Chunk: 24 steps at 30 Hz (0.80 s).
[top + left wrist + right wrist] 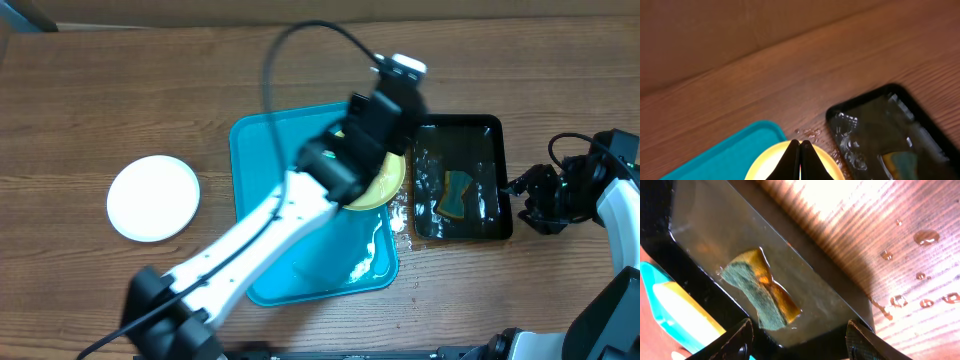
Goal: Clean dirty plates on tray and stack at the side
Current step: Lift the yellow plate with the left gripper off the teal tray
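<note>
A brown wood-grain table fills the scene, and in the left wrist view a plain brown panel rises beyond its far edge, ahead of the left gripper. That gripper's black fingers are pressed together above the far right corner of the large turquoise-blue rectangular plastic tray. The pale lime-green round plate lies directly beneath their tips; they do not pinch its rim. Just to the right of this gripper sits a smaller black rectangular tray holding water. The right gripper hangs at that tray's outer side, its fingers spread apart and empty. A white round plate rests on the bare table, well to the left of the left gripper and off the turquoise tray. In front of the right gripper a green-and-yellow sponge lies in the water. Water droplets bead the wood to the right gripper's side.
</note>
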### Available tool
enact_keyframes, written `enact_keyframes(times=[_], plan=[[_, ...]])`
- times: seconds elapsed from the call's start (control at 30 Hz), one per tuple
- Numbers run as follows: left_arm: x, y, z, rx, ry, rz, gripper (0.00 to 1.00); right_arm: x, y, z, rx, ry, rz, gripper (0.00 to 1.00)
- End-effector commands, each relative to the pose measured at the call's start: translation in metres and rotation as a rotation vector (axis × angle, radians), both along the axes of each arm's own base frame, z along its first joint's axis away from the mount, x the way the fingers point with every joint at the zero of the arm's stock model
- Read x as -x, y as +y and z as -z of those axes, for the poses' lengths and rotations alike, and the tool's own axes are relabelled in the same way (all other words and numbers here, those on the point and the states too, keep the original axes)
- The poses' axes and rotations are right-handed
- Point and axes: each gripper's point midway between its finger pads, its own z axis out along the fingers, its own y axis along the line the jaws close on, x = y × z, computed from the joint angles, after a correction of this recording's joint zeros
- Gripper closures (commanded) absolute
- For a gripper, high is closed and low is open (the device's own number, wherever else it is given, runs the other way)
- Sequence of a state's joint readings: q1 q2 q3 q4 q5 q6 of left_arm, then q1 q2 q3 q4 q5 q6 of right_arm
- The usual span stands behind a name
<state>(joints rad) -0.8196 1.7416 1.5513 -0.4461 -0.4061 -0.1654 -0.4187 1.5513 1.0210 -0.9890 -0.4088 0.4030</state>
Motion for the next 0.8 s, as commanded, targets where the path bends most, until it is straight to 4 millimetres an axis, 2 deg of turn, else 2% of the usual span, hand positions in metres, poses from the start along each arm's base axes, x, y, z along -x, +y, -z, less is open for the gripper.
enact_keyframes(times=[0.0, 0.13, 0.17, 0.23, 0.33, 0.43, 0.53, 0.6, 0.7, 0.77], plan=[[-0.005, 0.011, 0.007, -0.143, -0.057, -0.097, 0.96, -0.001, 0.002, -0.007, -0.001, -0.034, -0.041, 0.39], [0.003, 0.035, 0.033, -0.034, 0.128, -0.196, 0.94, 0.001, 0.003, -0.006, 0.005, -0.040, -0.078, 0.39], [0.004, 0.043, 0.041, -0.004, 0.188, -0.213, 0.84, 0.001, 0.003, -0.006, 0.007, -0.041, -0.081, 0.39], [0.005, 0.060, 0.057, 0.053, 0.319, -0.253, 0.51, 0.001, 0.003, -0.006, 0.006, -0.041, -0.081, 0.39], [0.012, 0.091, 0.091, 0.129, 0.556, -0.326, 0.38, 0.001, 0.003, -0.006, 0.007, -0.042, -0.081, 0.38], [0.017, 0.118, 0.126, 0.171, 0.742, -0.377, 0.34, 0.000, 0.003, -0.007, 0.008, -0.045, -0.081, 0.38], [0.018, 0.136, 0.163, 0.214, 0.874, -0.390, 0.32, 0.000, 0.003, -0.007, 0.008, -0.044, -0.081, 0.38], [0.018, 0.134, 0.182, 0.256, 0.939, -0.309, 0.34, 0.000, 0.003, -0.007, 0.008, -0.045, -0.081, 0.38], [0.020, 0.119, 0.204, 0.332, 1.016, -0.127, 0.39, -0.001, 0.002, -0.007, 0.009, -0.047, -0.081, 0.38], [0.025, 0.115, 0.220, 0.330, 1.065, -0.094, 0.43, -0.001, 0.002, -0.007, 0.010, -0.047, -0.081, 0.38]])
